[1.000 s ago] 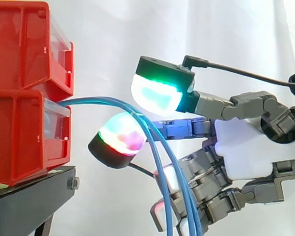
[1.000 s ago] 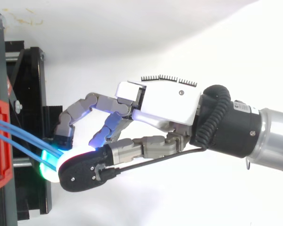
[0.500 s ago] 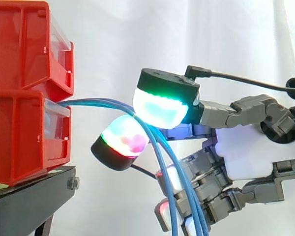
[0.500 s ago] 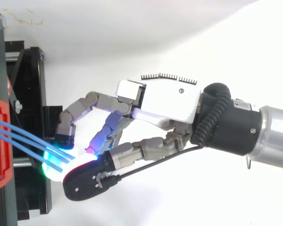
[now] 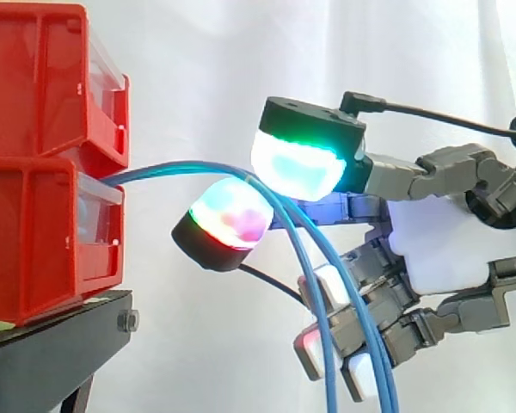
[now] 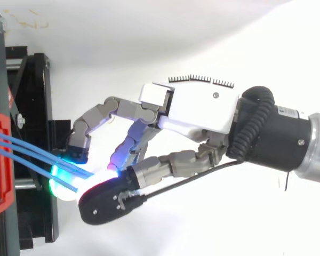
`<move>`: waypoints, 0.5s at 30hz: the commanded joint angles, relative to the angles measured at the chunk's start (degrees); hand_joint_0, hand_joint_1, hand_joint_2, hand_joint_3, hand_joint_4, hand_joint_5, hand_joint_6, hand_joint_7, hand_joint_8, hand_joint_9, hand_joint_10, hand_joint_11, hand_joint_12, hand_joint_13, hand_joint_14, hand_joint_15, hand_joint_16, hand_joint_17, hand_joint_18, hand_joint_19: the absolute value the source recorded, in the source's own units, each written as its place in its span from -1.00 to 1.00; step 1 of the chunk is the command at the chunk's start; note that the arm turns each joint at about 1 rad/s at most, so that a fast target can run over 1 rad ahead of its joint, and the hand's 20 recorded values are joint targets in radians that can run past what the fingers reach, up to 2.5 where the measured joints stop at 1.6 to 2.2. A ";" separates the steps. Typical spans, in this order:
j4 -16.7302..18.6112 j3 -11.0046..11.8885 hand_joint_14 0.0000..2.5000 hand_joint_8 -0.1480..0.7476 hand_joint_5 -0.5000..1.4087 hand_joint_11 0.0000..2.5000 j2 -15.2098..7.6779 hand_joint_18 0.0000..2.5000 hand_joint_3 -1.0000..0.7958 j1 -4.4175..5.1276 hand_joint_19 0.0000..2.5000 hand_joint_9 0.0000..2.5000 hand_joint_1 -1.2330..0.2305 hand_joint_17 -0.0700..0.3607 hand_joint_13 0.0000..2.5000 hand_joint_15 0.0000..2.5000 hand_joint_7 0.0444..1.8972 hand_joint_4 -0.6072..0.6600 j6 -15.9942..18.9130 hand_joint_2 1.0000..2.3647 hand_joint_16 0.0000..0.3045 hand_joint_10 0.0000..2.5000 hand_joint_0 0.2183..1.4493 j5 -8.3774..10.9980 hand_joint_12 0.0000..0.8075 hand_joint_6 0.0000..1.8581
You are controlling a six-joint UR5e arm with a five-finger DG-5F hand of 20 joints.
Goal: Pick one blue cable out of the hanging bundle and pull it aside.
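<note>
Several thin blue cables (image 5: 172, 169) come out of the lower red bin (image 5: 34, 232), arc to the right and hang down in front of my hand (image 5: 447, 249). The hand reaches in from the right. A green-white glowing pad (image 5: 297, 168) sits on top of the cables and a multicoloured pad (image 5: 232, 217) sits beneath them, so the strands are pinched between the two. How many strands lie in the pinch I cannot tell. From above, three blue cables (image 6: 32, 152) run from the bin's front to the pads of the hand (image 6: 202, 109).
Two red bins are stacked, the upper one (image 5: 43, 77) above the lower, on a black stand (image 5: 52, 353) at the left. A white curtain hangs behind. Open space lies to the right of the bins around the arm (image 6: 288, 144).
My hand has moved right, away from the bins, and slightly up. The pinched cables came with it and their arc from the bin is longer.
</note>
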 commanded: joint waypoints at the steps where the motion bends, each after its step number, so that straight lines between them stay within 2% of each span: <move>1: -0.57 0.02 -0.98 -0.19 -0.58 -0.42 0.31 -0.28 -0.44 -0.07 -0.43 0.01 0.00 -0.23 -0.18 -0.44 -0.25 -0.40 -0.07 -1.00 -0.72 -0.99 -0.59 -0.34 -0.12 -0.06; 7: -0.75 0.02 -0.98 -0.16 -0.58 -0.42 0.57 -0.28 -0.44 -0.16 -0.40 0.01 0.07 -0.20 -0.18 -0.42 -0.20 -0.34 -0.07 -1.00 -0.70 -0.98 -0.58 -0.42 -0.10 -0.06; 11: -0.75 0.02 -0.98 -0.15 -0.60 -0.38 0.75 -0.30 -0.44 -0.16 -0.37 0.00 -0.09 -0.23 -0.18 -0.41 -0.14 -0.31 -0.07 -1.00 -0.72 -0.98 -0.49 -0.42 -0.13 -0.06; 15: -0.66 0.02 -0.98 -0.16 -0.62 -0.35 0.75 -0.30 -0.41 -0.24 -0.37 -0.01 -0.24 -0.25 -0.19 -0.40 -0.17 -0.30 -0.07 -1.00 -0.73 -0.98 -0.42 -0.42 -0.14 -0.05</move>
